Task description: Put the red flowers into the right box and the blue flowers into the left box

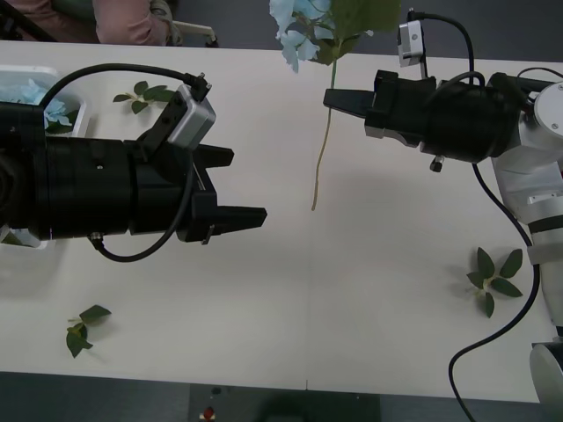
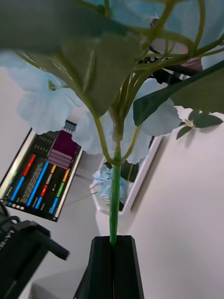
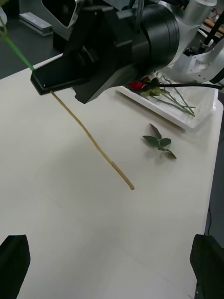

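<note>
Overhead, the white table carries everything, so places are told from it. At its far edge a person in a pink sleeve sits beside a chair frame, touching nothing. Below its near edge lies dark grey floor. In the right wrist view a monitor with coloured bars stands beyond the table; its writing is too small to read, and no brand or label can be made out anywhere.

Over the table's right half, the right gripper is clamped on the green stem of a blue flower, its two black fingers pressed together around it. The pale-blue petals and big leaves hang above the table's far edge, and the thin stem trails down free over its middle, clear of the surface.

Over the table's left half, the left gripper hovers with its black fingers spread apart, grasping nothing.

At the table's left end sits the left box, with blue flowers inside. At its right end sits the right box, holding red flowers on thin green stems.

Loose leaf sprigs lie at the table's right side, near-left corner and far-left part.
</note>
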